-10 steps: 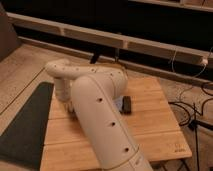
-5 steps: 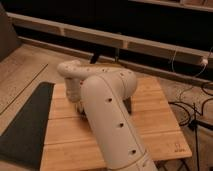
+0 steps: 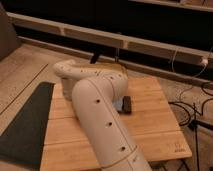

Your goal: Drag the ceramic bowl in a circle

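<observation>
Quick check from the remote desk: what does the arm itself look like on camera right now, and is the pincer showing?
The arm is smooth cream-white with thick rounded casings, a bulbous elbow joint and a row of small dark dots along the big forearm segment. No cables or labels show on it. The pincer is out of sight behind the arm, over the wooden table.

No text, label or number can be read anywhere.

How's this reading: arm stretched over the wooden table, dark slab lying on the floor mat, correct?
No. The camera view shows the dark slab on the wooden table beside the arm, not on the floor mat. The gripper and ceramic bowl are hidden behind the arm.
</observation>
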